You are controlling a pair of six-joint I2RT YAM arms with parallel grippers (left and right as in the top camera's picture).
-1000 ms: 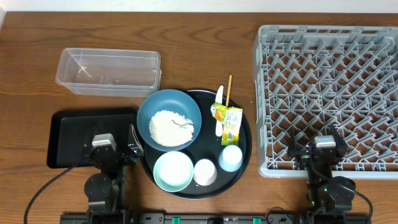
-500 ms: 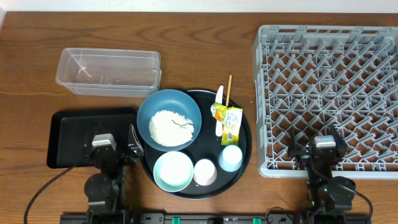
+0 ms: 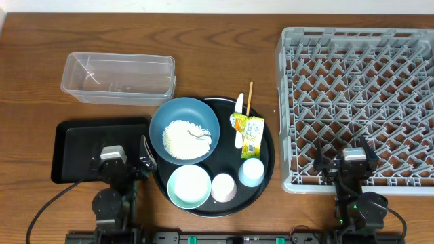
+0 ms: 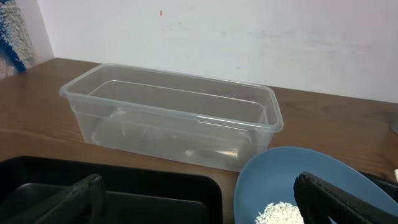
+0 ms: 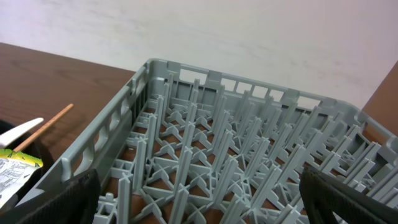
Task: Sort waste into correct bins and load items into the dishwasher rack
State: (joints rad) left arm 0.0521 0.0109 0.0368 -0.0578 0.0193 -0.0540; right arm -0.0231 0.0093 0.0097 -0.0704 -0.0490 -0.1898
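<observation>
A wide blue bowl (image 3: 184, 129) holds a heap of white rice (image 3: 188, 138); both also show in the left wrist view, the bowl (image 4: 298, 180) and the rice (image 4: 280, 213). A mint-green bowl (image 3: 189, 186), pink cup (image 3: 224, 188), pale blue cup (image 3: 251, 172), yellow-green wrapper (image 3: 249, 134), white utensil (image 3: 238, 120) and chopstick (image 3: 249, 99) lie on the round black tray (image 3: 266, 159). The clear tub (image 3: 119, 78) stands at the back left, the black rectangular tray (image 3: 81, 146) at the front left. The grey rack (image 3: 359, 102) is at the right. My left gripper (image 3: 127, 161) is open over the rectangular tray. My right gripper (image 3: 344, 159) is open over the rack's front edge.
The wooden table (image 3: 224, 61) runs behind the round tray. In the right wrist view the rack's near wall (image 5: 99, 149), the chopstick (image 5: 43, 127), the utensil tip (image 5: 18, 132) and the wrapper (image 5: 15, 171) show at left.
</observation>
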